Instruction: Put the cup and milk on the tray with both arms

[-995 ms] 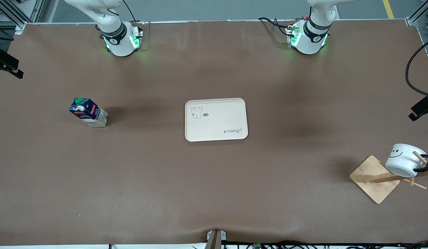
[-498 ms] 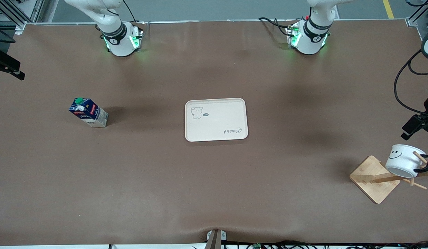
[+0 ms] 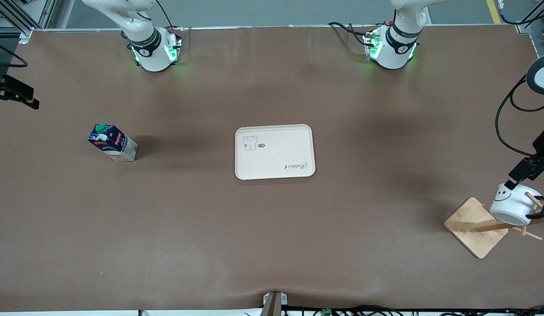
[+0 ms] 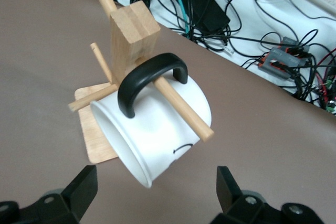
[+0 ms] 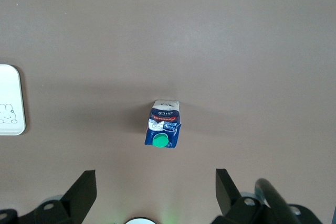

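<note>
The white smiley cup (image 3: 514, 203) hangs tilted by its black handle on a peg of a wooden rack, at the left arm's end of the table. My left gripper (image 3: 523, 172) is just above it, open and empty. In the left wrist view the cup (image 4: 157, 135) sits between the open fingers (image 4: 84, 186). The blue milk carton (image 3: 112, 143) stands on the table toward the right arm's end. My right gripper (image 3: 15, 93) hangs high over that end, open, with the milk (image 5: 165, 125) below it. The cream tray (image 3: 274, 151) lies empty mid-table.
The rack has a square wooden base (image 3: 471, 224) and an upright post (image 4: 132, 32) with thin pegs. Cables and electronics (image 4: 252, 30) lie past the table edge close to the rack. The tray's corner (image 5: 9, 100) shows in the right wrist view.
My left gripper has come down from the table's side edge to just above the cup. My right gripper has shifted slightly toward the milk. Cup, milk and tray have not moved.
</note>
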`<state>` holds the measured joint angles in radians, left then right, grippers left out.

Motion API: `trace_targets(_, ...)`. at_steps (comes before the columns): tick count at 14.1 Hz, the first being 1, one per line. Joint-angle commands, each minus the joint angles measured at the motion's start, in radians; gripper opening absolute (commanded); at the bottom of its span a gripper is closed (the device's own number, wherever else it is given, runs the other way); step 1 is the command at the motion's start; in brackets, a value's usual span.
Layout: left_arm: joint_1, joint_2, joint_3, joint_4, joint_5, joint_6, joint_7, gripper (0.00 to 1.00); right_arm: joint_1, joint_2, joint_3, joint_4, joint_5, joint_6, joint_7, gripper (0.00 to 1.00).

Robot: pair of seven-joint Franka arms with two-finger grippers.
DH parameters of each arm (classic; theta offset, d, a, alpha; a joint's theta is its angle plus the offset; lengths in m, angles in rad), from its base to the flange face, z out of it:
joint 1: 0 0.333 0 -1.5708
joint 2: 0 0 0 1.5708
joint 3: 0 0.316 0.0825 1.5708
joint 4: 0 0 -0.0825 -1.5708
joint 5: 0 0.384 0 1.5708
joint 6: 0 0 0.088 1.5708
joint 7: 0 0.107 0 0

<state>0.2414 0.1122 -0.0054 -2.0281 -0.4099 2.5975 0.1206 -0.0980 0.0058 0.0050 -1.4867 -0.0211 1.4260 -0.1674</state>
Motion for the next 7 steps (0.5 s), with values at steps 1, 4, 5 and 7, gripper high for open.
trace_targets(1,0.01,0.049,-0.007,0.014,-0.14,0.058,0.137,1.0,-0.023,-0.003,0.013,-0.003,0.006,0.002,-0.017,1.0)
trace_targets(4,0.012,0.081,-0.007,0.031,-0.251,0.07,0.267,0.87,-0.023,0.037,0.013,0.011,0.001,0.001,-0.009,1.0)
trace_targets(5,0.01,0.092,-0.007,0.037,-0.291,0.072,0.302,0.8,-0.026,0.042,0.013,0.009,0.007,-0.001,-0.012,1.0)
trace_targets(7,0.007,0.098,-0.007,0.04,-0.319,0.072,0.332,0.64,-0.023,0.048,0.013,0.0,0.007,0.001,-0.012,1.0)
